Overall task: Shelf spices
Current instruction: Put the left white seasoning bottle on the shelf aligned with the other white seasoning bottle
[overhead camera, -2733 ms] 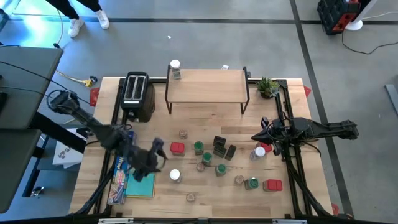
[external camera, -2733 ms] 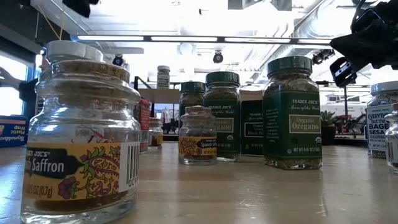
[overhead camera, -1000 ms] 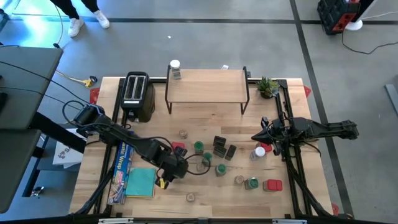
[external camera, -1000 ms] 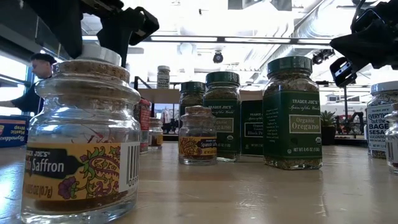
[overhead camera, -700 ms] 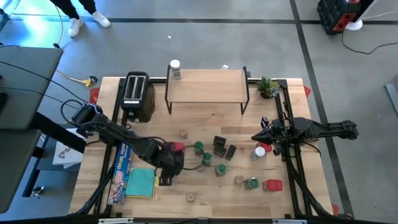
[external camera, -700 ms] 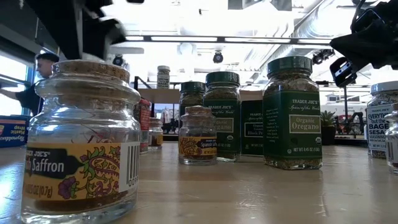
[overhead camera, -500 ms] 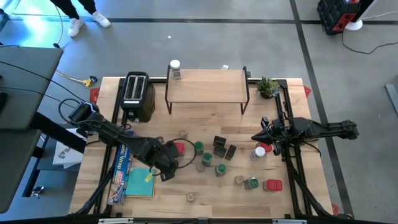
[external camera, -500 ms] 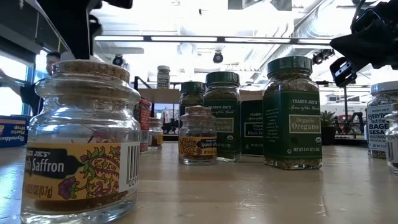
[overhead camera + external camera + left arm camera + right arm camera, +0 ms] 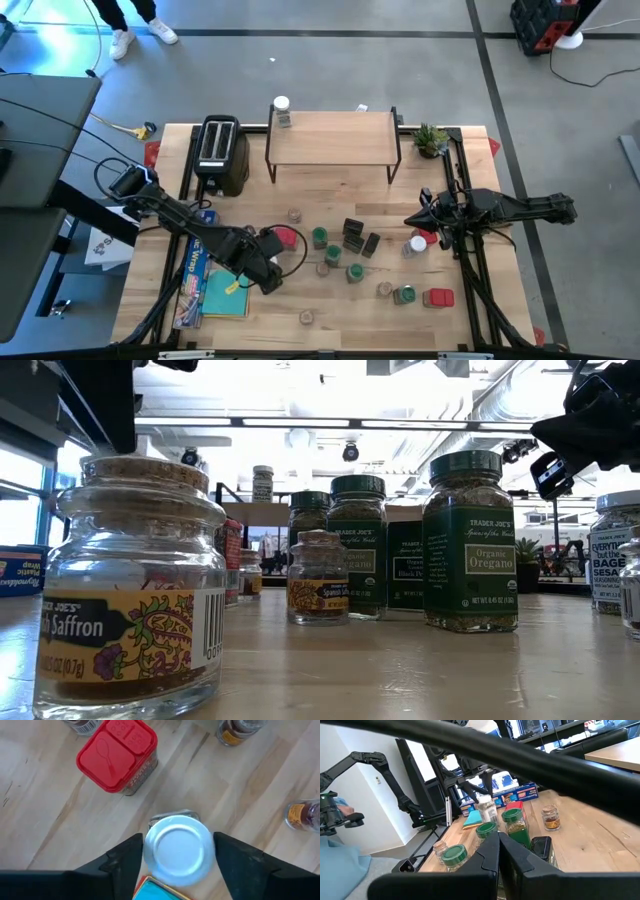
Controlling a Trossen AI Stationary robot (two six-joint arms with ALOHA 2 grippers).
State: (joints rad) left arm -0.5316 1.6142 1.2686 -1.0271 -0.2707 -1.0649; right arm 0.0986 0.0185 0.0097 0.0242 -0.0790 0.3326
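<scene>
Counting jars, we see four green-lidded, all on the table; left gripper (image 9: 179, 852) spreads around a white-lidded jar (image 9: 179, 849); right gripper (image 9: 411, 221) closed.

From above, the left arm covers the white-lidded jar (image 9: 179, 849), so we cannot see it there; only the wrist views show it, between the left pincer (image 9: 178, 865) fingers, and we cannot tell whether they touch it. Its label is hidden beneath the lid in the left wrist view. At table height, the saffron jar (image 9: 135, 585) fills the near side and blocks much behind it, and a bagel-seasoning jar (image 9: 615, 560) is cut by the edge. From above, labels on the spices (image 9: 352, 237) are too small to read. A person (image 9: 125, 22) is cut off at the legs.
</scene>
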